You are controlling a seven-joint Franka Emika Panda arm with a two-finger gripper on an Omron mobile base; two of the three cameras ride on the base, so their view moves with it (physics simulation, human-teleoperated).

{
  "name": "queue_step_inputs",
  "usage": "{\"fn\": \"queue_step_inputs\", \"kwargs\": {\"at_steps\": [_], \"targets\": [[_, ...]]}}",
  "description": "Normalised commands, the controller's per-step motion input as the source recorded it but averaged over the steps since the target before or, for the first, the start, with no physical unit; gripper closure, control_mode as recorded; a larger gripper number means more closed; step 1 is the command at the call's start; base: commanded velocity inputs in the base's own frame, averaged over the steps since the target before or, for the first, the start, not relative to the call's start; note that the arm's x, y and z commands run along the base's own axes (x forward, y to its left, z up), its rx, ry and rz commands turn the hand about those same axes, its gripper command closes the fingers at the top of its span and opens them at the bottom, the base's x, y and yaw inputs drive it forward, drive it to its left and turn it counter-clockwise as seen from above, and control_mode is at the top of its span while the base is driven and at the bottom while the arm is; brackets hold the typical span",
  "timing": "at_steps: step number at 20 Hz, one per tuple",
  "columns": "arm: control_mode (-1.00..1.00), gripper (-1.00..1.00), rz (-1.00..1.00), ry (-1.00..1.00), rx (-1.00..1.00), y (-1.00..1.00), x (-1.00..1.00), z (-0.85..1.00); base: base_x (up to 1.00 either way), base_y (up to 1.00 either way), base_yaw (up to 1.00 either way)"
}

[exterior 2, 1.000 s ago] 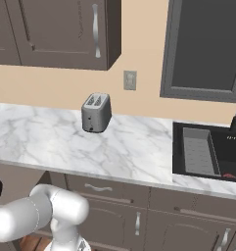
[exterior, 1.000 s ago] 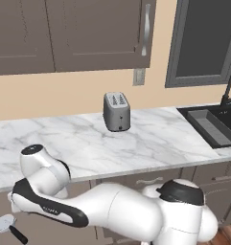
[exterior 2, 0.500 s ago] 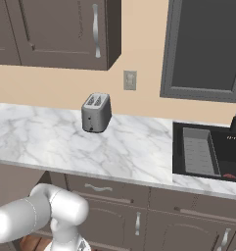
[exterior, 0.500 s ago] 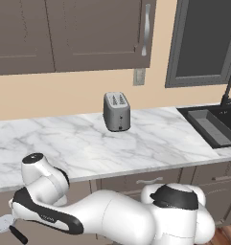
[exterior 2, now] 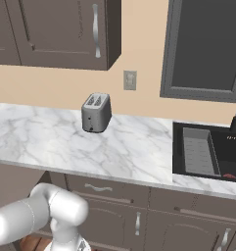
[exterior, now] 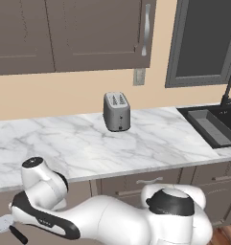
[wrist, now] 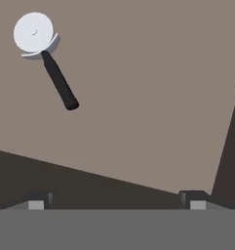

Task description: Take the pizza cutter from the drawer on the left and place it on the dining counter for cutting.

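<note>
- The hand view looks down into the open drawer (wrist: 148, 97), whose flat grey-brown floor spreads across most of the picture.
- The pizza cutter (wrist: 46, 56) lies flat on that floor, toward the upper left of the hand view. Its round silvery-white wheel points to the top left corner and its black handle slants down and to the right.
- The tool (wrist: 116, 201) hangs above the drawer with its two dark tips spread wide apart. Nothing sits between them, and the cutter lies well apart from both.
- In the left base view the white arm bends low toward the bottom left corner. The pizza cutter shows there too, below the front edge of the marble surface (exterior: 64, 148).
- A grey toaster (exterior: 117, 111) stands upright on the marble surface, near the beige wall.
- A black sink (exterior 2: 207, 149) is set into the surface at the right.
- Dark cupboard doors (exterior 2: 56, 29) hang above.
</note>
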Motion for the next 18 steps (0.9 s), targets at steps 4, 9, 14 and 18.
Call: {"fn": "queue_step_inputs", "kwargs": {"at_steps": [4,9,14,18], "targets": [[-1.00,-1.00,0.00,0.01,0.00,0.18,0.13,-0.06,0.00,0.00,0.00],[-1.00,-1.00,0.00,0.02,0.00,0.34,0.37,-0.15,0.00,0.00,0.00],[-1.00,-1.00,0.00,0.01,0.00,0.42,0.38,-0.32,0.00,0.00,0.00],[-1.00,-1.00,0.00,0.05,0.00,0.52,0.05,-0.33,0.00,0.00,0.00]]}}
